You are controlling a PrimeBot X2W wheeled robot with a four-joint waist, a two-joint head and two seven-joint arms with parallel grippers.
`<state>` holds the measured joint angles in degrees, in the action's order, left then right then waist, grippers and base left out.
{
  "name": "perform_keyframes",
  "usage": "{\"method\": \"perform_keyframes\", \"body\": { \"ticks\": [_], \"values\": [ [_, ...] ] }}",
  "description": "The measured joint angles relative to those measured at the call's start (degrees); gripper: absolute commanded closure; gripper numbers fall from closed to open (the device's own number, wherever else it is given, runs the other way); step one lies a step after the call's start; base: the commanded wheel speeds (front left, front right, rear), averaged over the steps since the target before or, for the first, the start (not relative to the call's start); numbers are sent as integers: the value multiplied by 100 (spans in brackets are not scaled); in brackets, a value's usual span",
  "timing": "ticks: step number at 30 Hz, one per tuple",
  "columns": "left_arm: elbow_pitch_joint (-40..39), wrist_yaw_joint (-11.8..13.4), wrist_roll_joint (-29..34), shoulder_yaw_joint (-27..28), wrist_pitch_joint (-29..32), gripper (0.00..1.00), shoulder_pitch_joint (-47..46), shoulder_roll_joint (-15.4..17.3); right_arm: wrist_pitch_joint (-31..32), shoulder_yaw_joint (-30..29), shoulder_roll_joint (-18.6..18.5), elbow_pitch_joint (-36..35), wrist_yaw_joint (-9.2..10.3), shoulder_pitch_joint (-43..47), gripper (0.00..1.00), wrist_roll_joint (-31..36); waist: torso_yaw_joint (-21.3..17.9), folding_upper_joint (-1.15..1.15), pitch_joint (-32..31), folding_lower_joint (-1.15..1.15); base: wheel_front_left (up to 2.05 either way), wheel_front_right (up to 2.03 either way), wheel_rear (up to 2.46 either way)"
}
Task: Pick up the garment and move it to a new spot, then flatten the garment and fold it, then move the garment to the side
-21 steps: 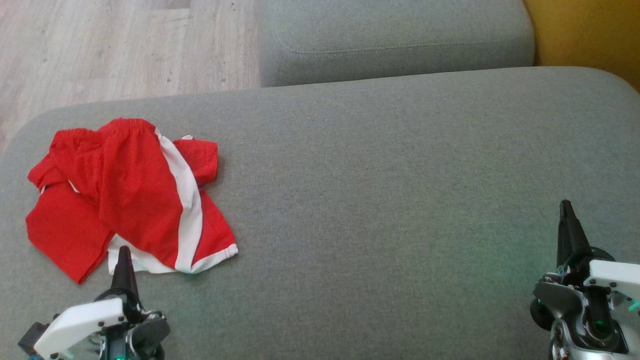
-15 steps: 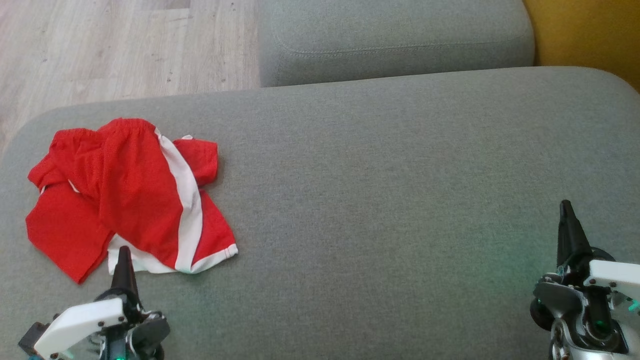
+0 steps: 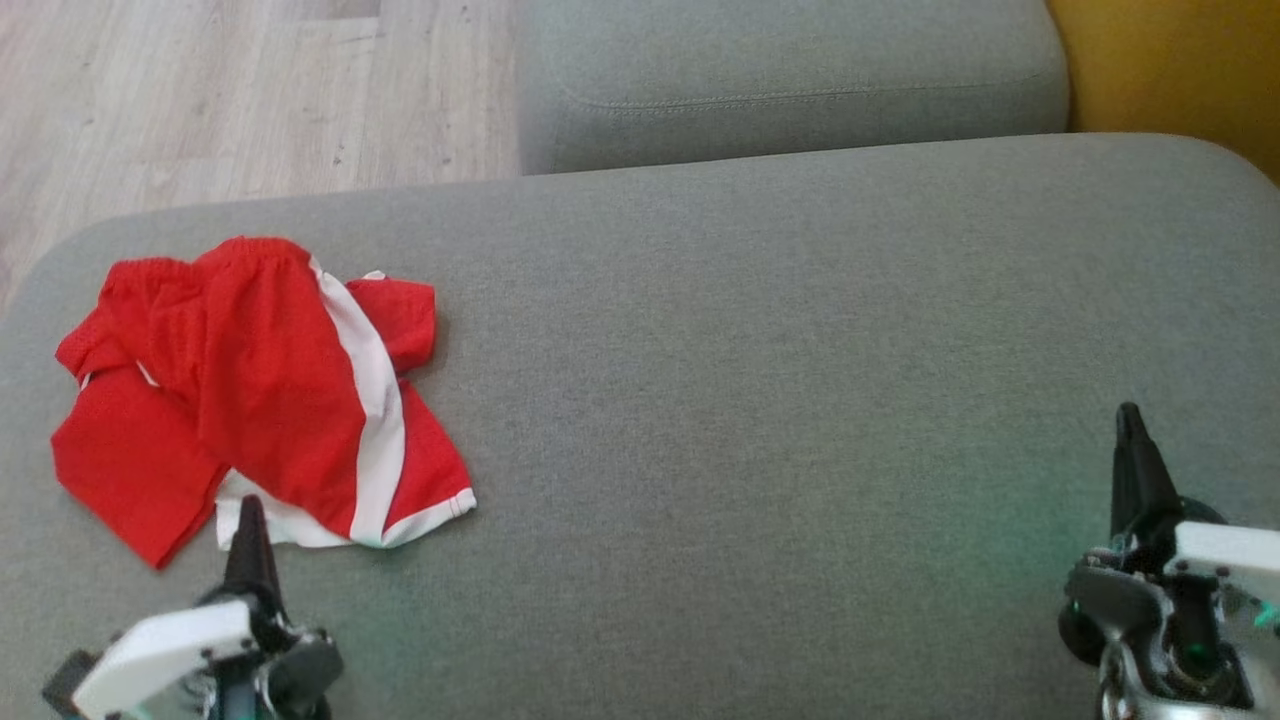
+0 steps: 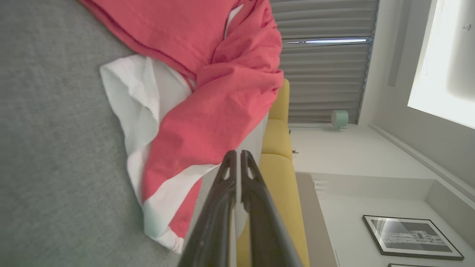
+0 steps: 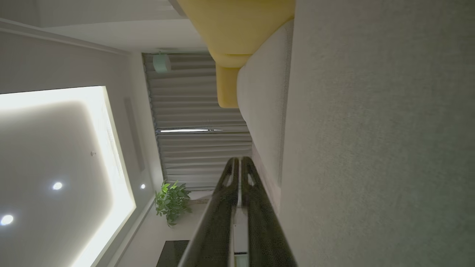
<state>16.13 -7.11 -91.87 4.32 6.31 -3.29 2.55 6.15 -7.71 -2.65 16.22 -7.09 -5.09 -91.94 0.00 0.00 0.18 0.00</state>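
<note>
Red garment sits near the left edge of the grey cushion, bare rightward; left hand, right hand pressed together.

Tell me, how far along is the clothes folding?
Nothing looks done: the garment lies crumpled at the left end of the cushion. Nothing is in hand: the left gripper, near it, and the right gripper are shut and empty. Lifting, moving, flattening, folding, setting aside remain.
</note>
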Motion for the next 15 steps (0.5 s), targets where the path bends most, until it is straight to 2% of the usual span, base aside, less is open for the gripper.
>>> {"method": "perform_keyframes", "body": {
  "ticks": [1, 6, 15],
  "values": [
    [37, 4, 1, -9, -1, 0, 7, 0, -1, 2, 2, 44, 0, 1, 0, 0, 0, 0, 0, 0, 0, 0, 0],
    [409, 7, 1, -60, -9, 0, 294, -29, -9, 20, 36, 443, 7, 259, 0, 1, -1, 0, 4, 0, 0, 0, 0],
    [300, 7, 3, -83, -143, 0, 364, -33, -129, 137, 37, 363, 7, 337, 0, 107, -8, 0, 9, 0, 0, 0, 0]
  ]
}}
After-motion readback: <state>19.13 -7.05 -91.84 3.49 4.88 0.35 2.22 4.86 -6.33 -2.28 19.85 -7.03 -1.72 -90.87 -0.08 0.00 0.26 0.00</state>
